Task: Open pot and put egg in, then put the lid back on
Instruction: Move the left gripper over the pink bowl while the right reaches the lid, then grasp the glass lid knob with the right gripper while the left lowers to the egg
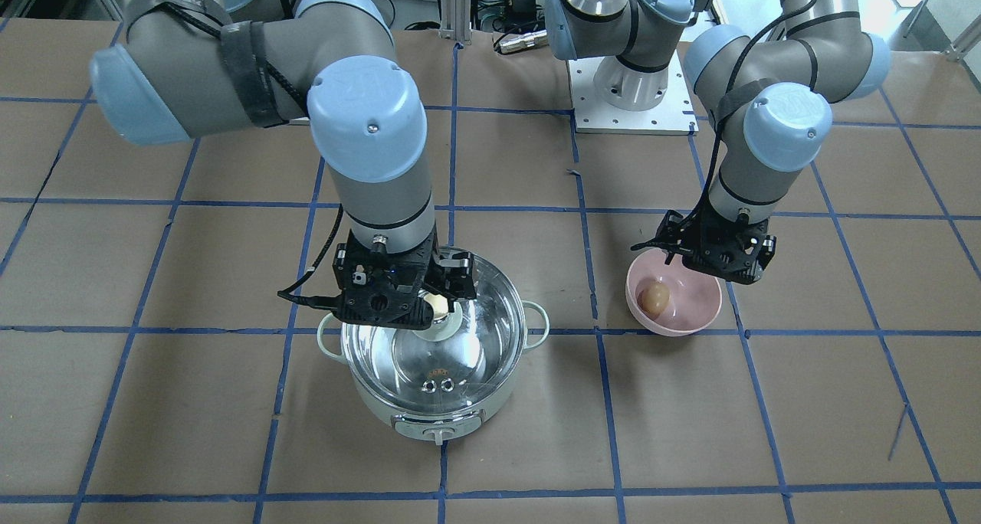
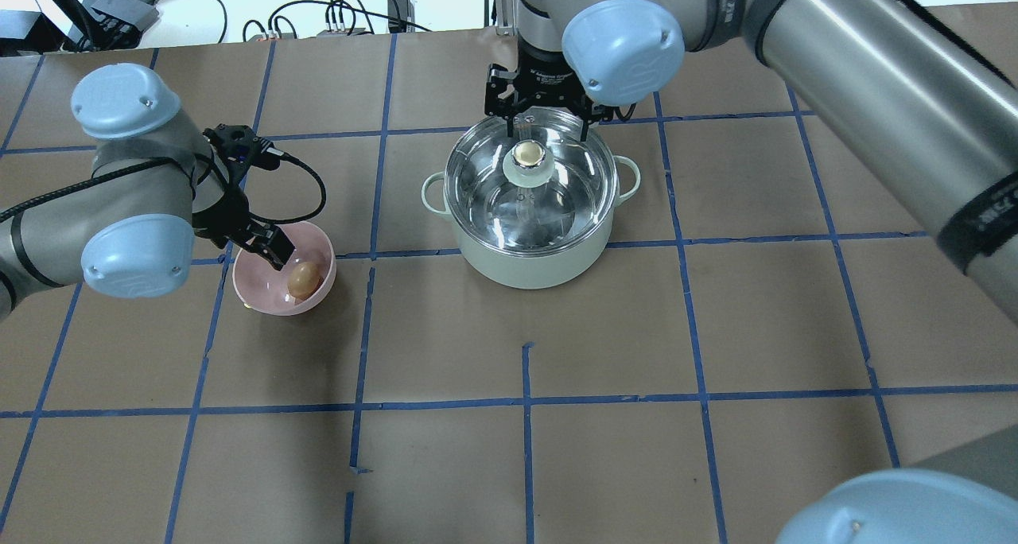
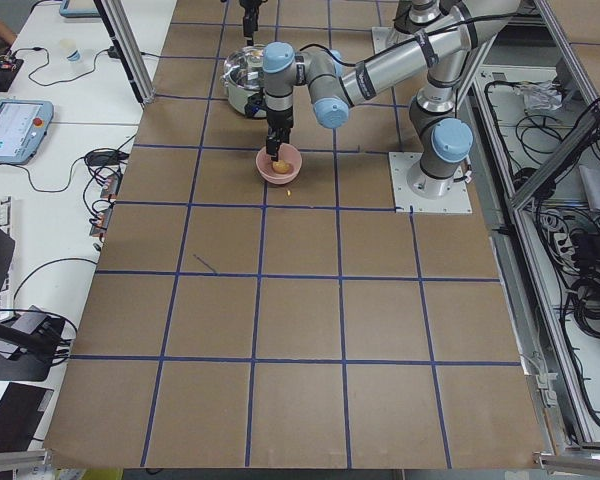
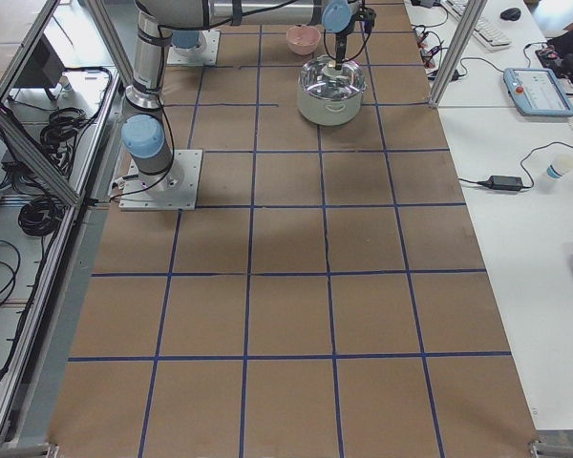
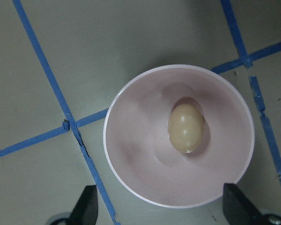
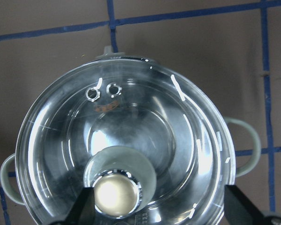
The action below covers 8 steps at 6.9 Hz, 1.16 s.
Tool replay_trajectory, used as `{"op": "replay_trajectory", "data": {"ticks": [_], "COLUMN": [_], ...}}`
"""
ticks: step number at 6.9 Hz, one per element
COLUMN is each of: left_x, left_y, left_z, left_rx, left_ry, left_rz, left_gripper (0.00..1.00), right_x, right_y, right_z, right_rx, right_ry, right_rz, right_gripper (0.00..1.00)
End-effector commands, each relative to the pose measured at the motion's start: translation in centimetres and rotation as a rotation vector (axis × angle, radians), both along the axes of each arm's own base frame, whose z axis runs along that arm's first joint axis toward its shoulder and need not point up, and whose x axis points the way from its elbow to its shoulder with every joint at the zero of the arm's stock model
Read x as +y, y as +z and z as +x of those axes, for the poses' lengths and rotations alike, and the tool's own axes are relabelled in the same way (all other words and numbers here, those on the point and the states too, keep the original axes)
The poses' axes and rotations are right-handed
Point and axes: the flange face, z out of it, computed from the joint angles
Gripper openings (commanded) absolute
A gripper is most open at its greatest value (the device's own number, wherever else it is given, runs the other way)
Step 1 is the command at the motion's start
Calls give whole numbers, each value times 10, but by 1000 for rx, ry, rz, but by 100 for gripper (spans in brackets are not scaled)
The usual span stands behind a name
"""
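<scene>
Nothing's done yet tbh. Lid is still on the pot. Right gripper hangs over it, jaws wide, with the knob between them and not pinched. Egg is in the bowl beside the pot, left gripper above it, jaws wide too. All three steps are left.

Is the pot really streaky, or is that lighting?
Likely lighting: in the right wrist view, white glare streaks cross the glass lid and its knob shines; the overhead view shows similar reflections. In the left wrist view the egg looks slightly soft.
</scene>
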Motion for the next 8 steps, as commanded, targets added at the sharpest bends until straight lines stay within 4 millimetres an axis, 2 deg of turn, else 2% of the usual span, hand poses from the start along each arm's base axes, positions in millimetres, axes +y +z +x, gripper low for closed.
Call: {"op": "replay_trajectory", "data": {"ticks": [1,4,5,6,7,8], "left_x": [-7,-4,-4,-4,-2,0], "left_y": [-32,-36,-35,-35,-40,-44], "left_z": [0,-3,-2,6,6,6], "left_rx": [43,64,62,60,65,66], "left_ry": [-18,-67,-66,-49,-20,59], "left_rz": [16,26,24,24,34,33], "left_gripper": [94,94,94,94,94,94], "right_x": [4,1,1,1,1,2], "right_y": [-24,-37,-38,-38,-38,-37], "right_z": [11,14,14,14,15,15], "right_rx": [-4,47,46,46,42,34], "right_ry": [3,10,12,12,12,14], "right_rz": [-20,-27,-26,-26,-25,-22], "right_gripper": [95,89,83,67,45,31]}}
